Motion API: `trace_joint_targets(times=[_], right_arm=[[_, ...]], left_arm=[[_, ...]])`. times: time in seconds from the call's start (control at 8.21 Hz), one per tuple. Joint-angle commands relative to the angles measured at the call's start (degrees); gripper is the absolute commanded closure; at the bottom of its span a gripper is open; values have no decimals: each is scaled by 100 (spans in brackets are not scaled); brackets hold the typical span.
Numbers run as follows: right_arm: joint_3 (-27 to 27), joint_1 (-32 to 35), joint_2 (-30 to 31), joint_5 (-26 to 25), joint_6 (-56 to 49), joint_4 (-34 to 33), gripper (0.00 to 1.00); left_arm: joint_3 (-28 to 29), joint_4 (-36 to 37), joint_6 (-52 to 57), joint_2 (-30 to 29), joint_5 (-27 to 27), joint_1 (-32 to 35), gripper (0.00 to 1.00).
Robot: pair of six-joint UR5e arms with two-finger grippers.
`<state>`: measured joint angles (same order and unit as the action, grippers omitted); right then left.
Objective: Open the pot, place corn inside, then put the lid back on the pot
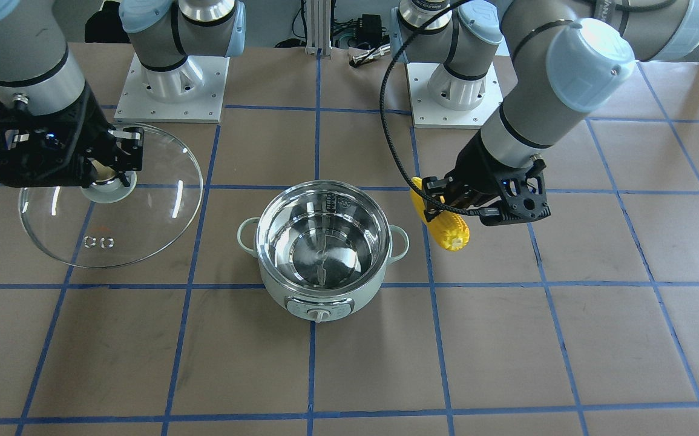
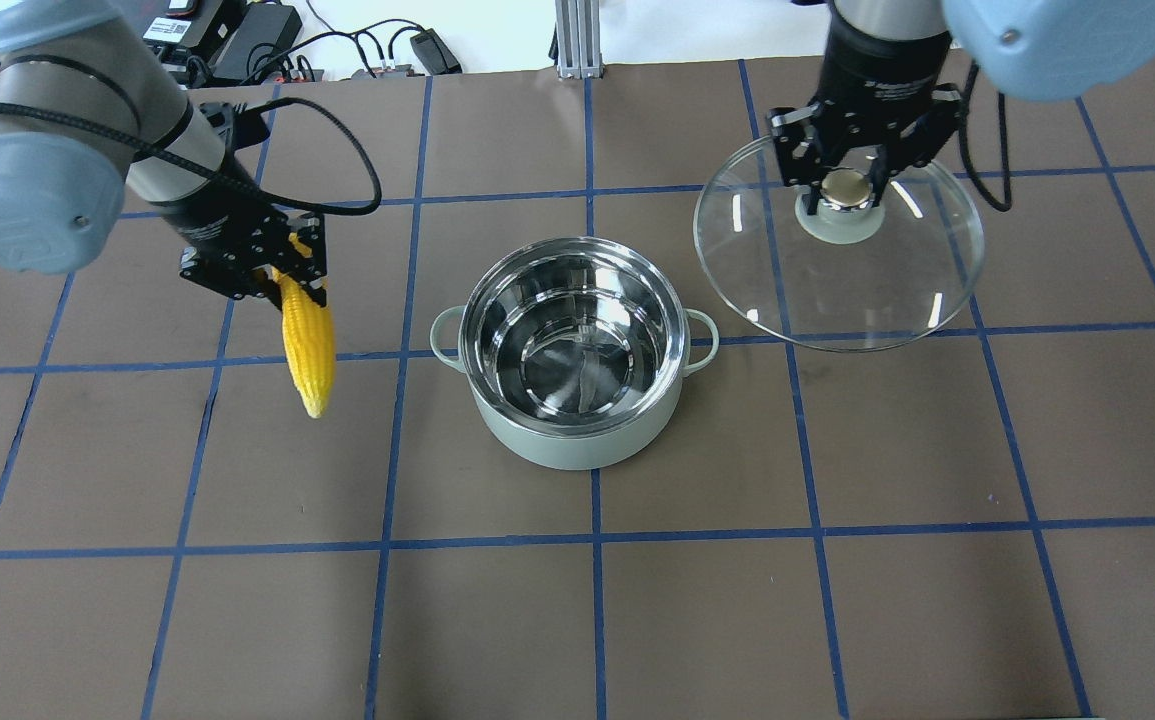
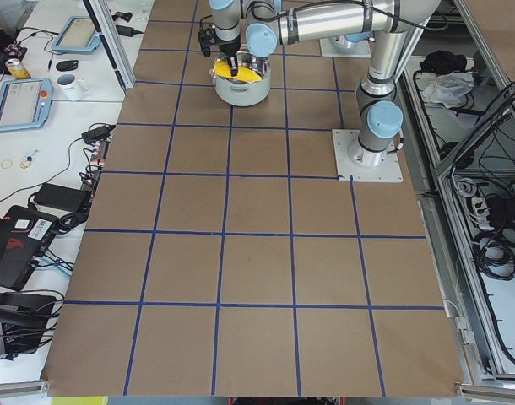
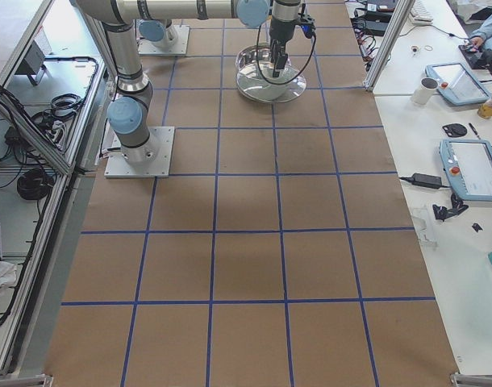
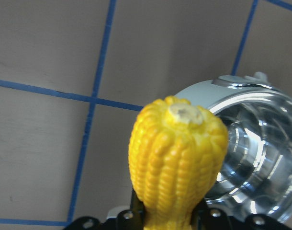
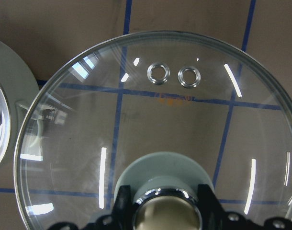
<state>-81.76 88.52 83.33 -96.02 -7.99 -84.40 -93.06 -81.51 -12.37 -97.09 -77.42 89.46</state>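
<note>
The mint-green pot stands open at the table's middle, its steel interior empty; it also shows in the front view. My left gripper is shut on the yellow corn, held in the air to the pot's left, roughly level; the corn also shows in the front view and the left wrist view. My right gripper is shut on the knob of the glass lid, held to the pot's right; the lid also shows in the front view and the right wrist view.
The brown table carries a blue tape grid. Both arm bases stand at the robot's side. Cables and electronics lie beyond the far edge.
</note>
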Motion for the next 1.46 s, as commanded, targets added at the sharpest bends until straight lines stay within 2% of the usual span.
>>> trace_joint_targets(times=[0.0, 0.24, 0.37, 0.61, 0.73, 0.85, 1.1, 1.22, 1.34], right_arm=[[-16, -640, 25, -65, -869, 134, 94], [-24, -844, 25, -22, -1099, 222, 95], [-42, -845, 25, -22, -1100, 222, 95], [-77, -827, 25, -39, -1100, 205, 95], [-77, -827, 25, -22, -1108, 205, 95], [-86, -827, 25, -13, -1100, 205, 95], [-103, -845, 34, 5, -1100, 205, 95], [-103, -827, 34, 22, -1091, 196, 94], [-103, -827, 34, 22, -1082, 178, 96]], left_arm=[[315, 73, -818, -47, 1093, 510, 100], [288, 109, -864, -126, 1491, 660, 100], [253, 118, -812, -370, 1493, 765, 100], [253, 318, -793, -923, 1423, 1229, 100], [253, 476, -785, -1170, 1344, 1310, 100], [253, 530, -776, -1320, 1048, 1319, 100], [253, 540, -828, -1497, 1018, 1319, 100], [253, 531, -855, -1524, 1018, 1319, 87], [253, 531, -881, -1533, 1018, 1319, 40]])
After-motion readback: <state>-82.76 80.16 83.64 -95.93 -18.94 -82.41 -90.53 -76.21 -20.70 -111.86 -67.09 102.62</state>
